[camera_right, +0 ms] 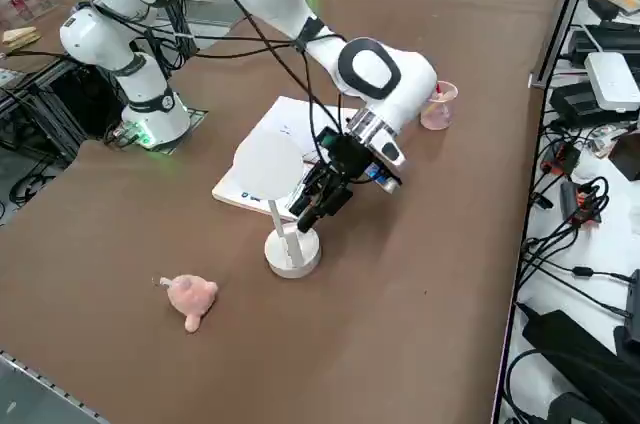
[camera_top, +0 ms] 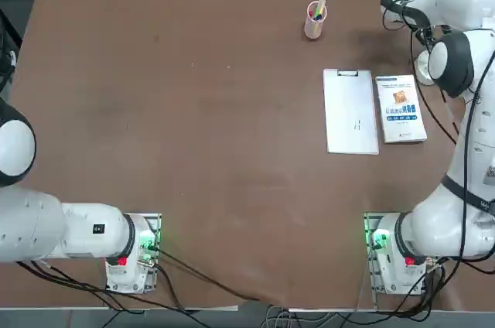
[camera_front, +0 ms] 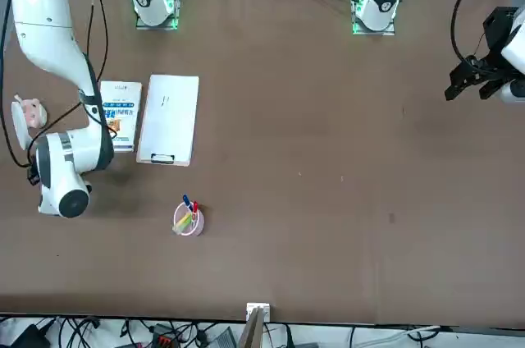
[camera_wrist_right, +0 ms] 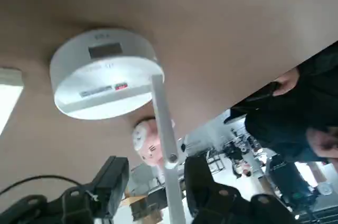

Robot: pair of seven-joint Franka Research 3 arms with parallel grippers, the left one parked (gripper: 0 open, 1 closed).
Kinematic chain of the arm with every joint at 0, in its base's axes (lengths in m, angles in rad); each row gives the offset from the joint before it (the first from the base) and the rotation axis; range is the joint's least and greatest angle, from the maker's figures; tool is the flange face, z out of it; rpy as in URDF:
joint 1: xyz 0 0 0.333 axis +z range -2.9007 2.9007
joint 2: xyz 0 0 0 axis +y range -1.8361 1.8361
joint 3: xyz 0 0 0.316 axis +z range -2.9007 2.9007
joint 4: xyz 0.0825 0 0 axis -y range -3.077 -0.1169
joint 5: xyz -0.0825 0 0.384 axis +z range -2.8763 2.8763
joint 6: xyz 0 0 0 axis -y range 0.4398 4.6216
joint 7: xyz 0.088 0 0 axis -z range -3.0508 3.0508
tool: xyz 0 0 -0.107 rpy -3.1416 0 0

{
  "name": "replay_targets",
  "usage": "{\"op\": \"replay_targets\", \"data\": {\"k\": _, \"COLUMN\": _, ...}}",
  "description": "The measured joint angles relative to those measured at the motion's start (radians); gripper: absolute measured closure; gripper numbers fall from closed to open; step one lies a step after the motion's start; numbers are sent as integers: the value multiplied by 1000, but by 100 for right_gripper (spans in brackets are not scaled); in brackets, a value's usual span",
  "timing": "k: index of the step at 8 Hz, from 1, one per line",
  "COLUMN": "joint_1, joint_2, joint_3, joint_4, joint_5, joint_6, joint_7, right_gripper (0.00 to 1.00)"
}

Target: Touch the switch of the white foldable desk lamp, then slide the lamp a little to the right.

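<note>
Your white desk lamp (camera_right: 292, 252) stands upright on the table, to the right of the book (camera_top: 401, 108). Your right gripper (camera_wrist_right: 157, 168) is released, its fingers apart with the lamp's stem showing between them. The pink pen cup (camera_top: 315, 21), one container, holds at least three pens, blue, red and yellow-green, well apart from your lamp. You have one book beside one white clipboard (camera_top: 350, 111), and one pink plush toy (camera_right: 190, 297) near the lamp, on the side away from the book.

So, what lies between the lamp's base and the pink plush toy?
Bare tabletop between lamp base and plush toy, seen in the right side view. The right gripper stands open by the lamp's arm.
</note>
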Motion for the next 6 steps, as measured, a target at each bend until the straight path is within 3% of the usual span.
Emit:
{"op": "replay_targets", "data": {"k": 1, "joint_1": 20, "joint_2": 0, "joint_3": 1, "joint_4": 15, "joint_5": -16, "joint_6": 1, "joint_7": -6, "right_gripper": 30}}
{"op": "replay_targets", "data": {"k": 3, "joint_1": 57, "joint_2": 1, "joint_3": 6, "joint_4": 44, "joint_5": -49, "joint_6": 0, "joint_7": -50, "right_gripper": 1}}
{"op": "replay_targets", "data": {"k": 5, "joint_1": 118, "joint_2": -5, "joint_3": 11, "joint_4": 78, "joint_5": -41, "joint_6": -2, "joint_7": -94, "right_gripper": 0}}
{"op": "replay_targets", "data": {"k": 6, "joint_1": 156, "joint_2": -20, "joint_3": 11, "joint_4": 92, "joint_5": 9, "joint_6": -6, "joint_7": -103, "right_gripper": 0}}
